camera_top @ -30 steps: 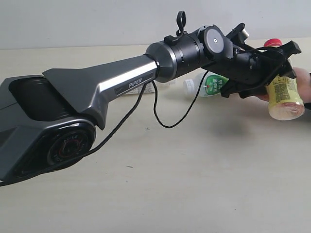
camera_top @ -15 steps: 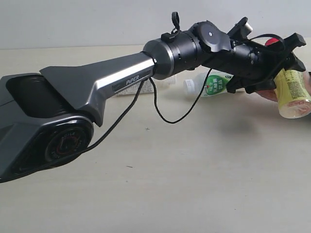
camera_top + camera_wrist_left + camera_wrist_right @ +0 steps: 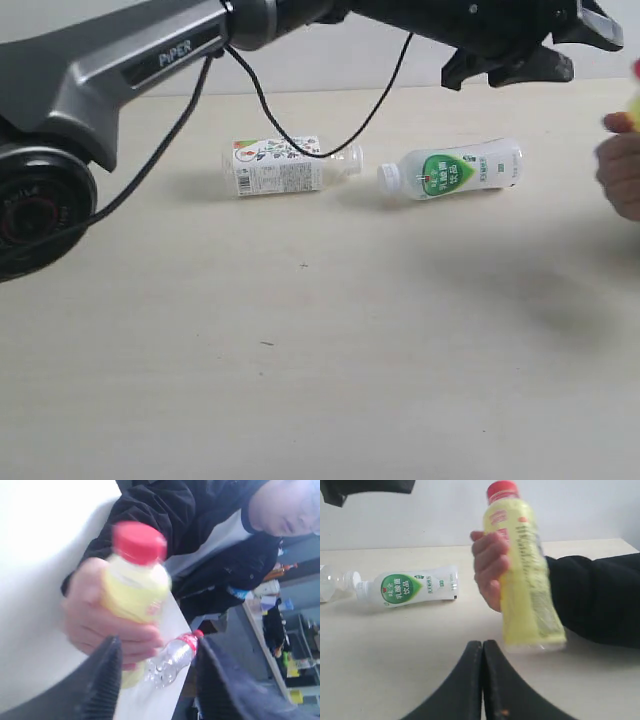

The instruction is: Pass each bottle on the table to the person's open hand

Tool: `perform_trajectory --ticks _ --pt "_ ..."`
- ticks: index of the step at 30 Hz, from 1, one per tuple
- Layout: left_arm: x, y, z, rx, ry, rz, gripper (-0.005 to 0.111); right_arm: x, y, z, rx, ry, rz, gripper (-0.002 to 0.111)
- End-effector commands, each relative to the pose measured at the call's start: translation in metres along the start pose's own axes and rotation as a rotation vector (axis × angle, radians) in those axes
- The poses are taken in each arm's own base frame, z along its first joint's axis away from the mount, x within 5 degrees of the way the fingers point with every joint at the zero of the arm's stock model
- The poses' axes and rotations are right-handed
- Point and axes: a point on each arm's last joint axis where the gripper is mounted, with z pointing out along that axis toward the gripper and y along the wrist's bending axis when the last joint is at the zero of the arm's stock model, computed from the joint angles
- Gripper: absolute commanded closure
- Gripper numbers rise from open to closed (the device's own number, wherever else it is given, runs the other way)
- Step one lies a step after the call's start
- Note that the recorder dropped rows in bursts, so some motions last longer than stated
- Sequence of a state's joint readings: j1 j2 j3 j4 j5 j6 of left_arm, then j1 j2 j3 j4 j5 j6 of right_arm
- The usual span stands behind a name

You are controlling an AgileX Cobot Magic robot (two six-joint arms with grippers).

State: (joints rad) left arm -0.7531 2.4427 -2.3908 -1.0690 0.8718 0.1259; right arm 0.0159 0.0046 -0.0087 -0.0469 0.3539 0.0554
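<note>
The person's hand (image 3: 489,569) holds the yellow-orange bottle (image 3: 522,575) with the red cap upright, clear of the table (image 3: 300,380). My left gripper (image 3: 157,675) is open and empty, raised just short of that bottle (image 3: 134,582); in the exterior view it (image 3: 580,45) hangs high at the top right. The white-green label bottle (image 3: 455,170) and the floral label bottle (image 3: 280,165) lie on their sides mid-table. The crushed clear bottle (image 3: 172,659) with the red label lies near the table's edge behind the hand. My right gripper (image 3: 482,644) is shut and empty, well above the table.
The left arm (image 3: 150,60) stretches across the top of the exterior view, its black cable (image 3: 270,110) drooping above the floral bottle. The person's dark sleeve (image 3: 595,600) rests on the table at the right. A seated person (image 3: 210,525) is beyond the table edge.
My left gripper let go of the yellow-orange bottle and rose up and back. The person's hand took the bottle and drew it toward the right edge.
</note>
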Motion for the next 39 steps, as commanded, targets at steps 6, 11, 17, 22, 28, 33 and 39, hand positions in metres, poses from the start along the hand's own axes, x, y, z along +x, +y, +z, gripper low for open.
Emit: perform_trajectory --ticks 6,11,17,22,28,33,39 --pt "-0.002 -0.017 -0.044 0.010 0.190 0.266 0.107 0.001 0.000 0.000 0.005 -0.005 -0.004 0.108" --pt "-0.003 -0.009 -0.059 -0.086 0.254 0.366 0.107 0.001 0.000 0.000 0.005 -0.005 -0.004 0.108" --pt "-0.021 0.002 -0.090 -0.207 0.212 0.408 0.107 0.001 0.000 0.000 0.005 -0.005 -0.004 0.108" --pt "-0.033 0.000 -0.116 -0.284 0.173 0.446 0.107 0.000 0.000 0.000 0.005 -0.014 -0.005 0.108" --pt "-0.035 0.003 -0.134 -0.451 0.193 0.514 0.107 0.001 0.000 0.000 0.005 -0.005 -0.005 0.108" --pt "-0.030 0.013 -0.143 -0.583 0.245 0.545 0.107 0.001 0.000 0.000 0.005 -0.005 -0.005 0.108" --pt "-0.027 0.025 -0.145 -0.665 0.286 0.559 0.107 0.001 0.000 0.000 0.005 -0.005 -0.005 0.108"
